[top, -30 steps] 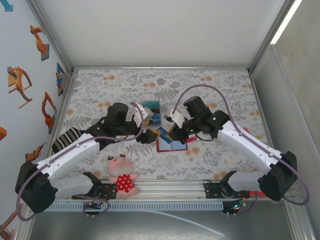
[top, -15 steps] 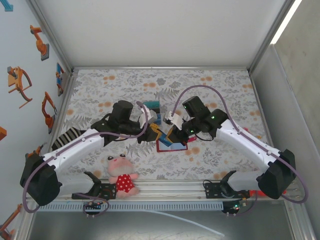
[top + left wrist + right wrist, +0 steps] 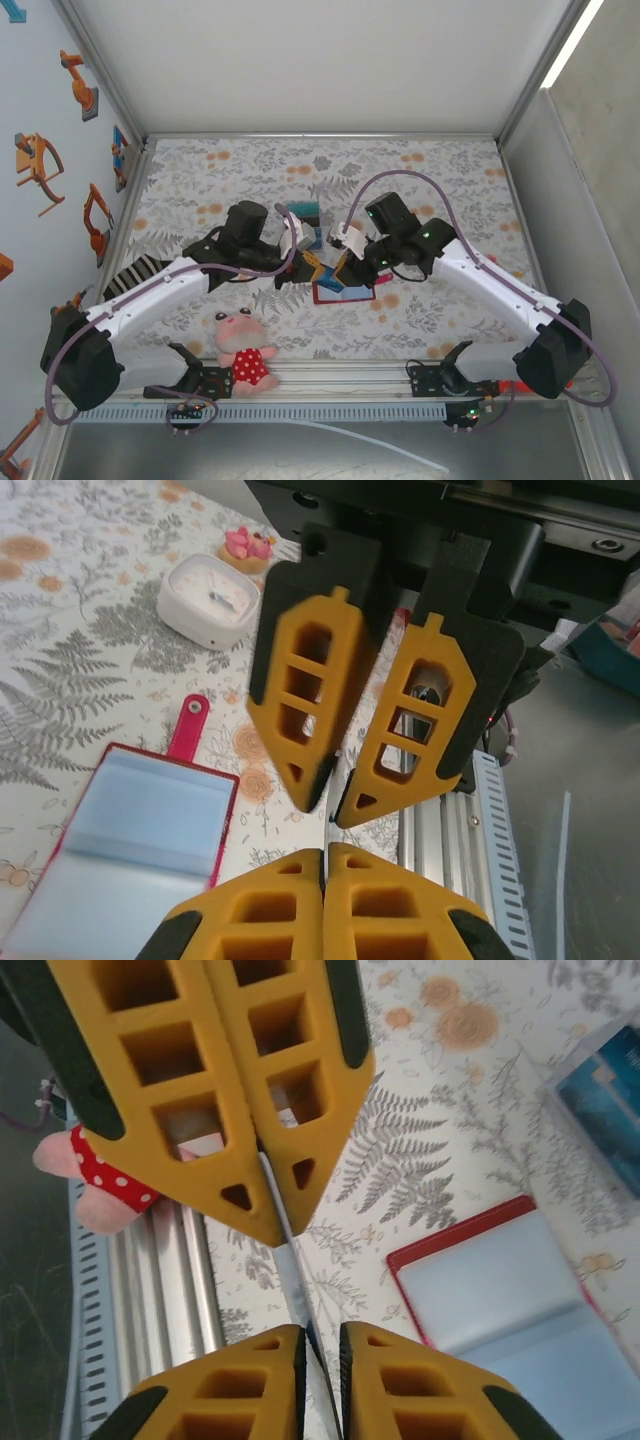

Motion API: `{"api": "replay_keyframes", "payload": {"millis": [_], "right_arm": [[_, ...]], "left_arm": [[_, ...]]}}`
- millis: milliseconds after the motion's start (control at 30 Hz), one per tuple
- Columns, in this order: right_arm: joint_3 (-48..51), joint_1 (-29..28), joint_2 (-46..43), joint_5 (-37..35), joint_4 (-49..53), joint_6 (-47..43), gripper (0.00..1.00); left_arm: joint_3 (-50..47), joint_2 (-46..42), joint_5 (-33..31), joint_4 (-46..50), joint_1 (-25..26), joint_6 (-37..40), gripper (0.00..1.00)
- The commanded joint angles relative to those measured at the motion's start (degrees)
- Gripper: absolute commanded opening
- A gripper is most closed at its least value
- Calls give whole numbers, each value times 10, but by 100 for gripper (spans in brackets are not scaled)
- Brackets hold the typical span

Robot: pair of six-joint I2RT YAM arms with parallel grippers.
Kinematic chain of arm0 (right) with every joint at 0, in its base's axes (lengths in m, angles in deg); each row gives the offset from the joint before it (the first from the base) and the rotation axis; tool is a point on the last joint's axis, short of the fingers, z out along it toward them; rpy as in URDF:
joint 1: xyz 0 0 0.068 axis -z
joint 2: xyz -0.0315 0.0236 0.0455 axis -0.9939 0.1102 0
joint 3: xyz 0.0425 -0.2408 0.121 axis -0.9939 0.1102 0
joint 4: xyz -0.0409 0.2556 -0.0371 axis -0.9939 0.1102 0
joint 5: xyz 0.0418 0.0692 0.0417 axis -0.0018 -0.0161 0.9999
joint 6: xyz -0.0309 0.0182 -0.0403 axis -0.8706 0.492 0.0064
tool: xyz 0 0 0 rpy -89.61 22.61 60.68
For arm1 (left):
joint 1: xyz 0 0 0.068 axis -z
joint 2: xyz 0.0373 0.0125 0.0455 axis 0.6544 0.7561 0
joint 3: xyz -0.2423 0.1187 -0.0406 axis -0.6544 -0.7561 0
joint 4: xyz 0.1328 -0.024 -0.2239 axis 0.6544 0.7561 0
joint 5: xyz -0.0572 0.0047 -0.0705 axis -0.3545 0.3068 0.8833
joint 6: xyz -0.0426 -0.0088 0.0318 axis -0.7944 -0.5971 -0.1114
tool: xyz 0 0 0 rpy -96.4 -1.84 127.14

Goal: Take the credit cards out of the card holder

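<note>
Left fingers (image 3: pixel 320 858): I'm seeing them pinching shut on a thin card (image 3: pixel 290 1275), holding it edge-on off the desk (image 3: pixel 420 180). Right fingers (image 3: pixel 298 1338): standing narrowly apart around that card's other end, facing the left tips. Holder (image 3: pixel 345 292): lying open on the desk beside both, pockets facing up.

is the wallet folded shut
No, the wallet lies spread open, its pale inner pockets facing up.

Overhead; wrist close-ups above card holder (image 3: pixel 130 850)
</note>
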Motion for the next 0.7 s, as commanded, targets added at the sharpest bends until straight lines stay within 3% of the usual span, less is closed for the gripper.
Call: {"api": "replay_keyframes", "payload": {"millis": [0, 267, 467, 667], "right_arm": [[15, -2, -40, -42, -61, 39, 31], [85, 1, -129, -104, -181, 175, 44], [174, 2, -197, -138, -341, 291, 54], [225, 8, -205, -133, -461, 375, 67]], "left_arm": [[-23, -40, -23, -45, 2, -23, 0], [-120, -155, -182, -192, 2, -171, 0], [-176, -192, -196, -324, 2, -287, 0], [-182, -191, -188, -387, 5, -334, 0]]}}
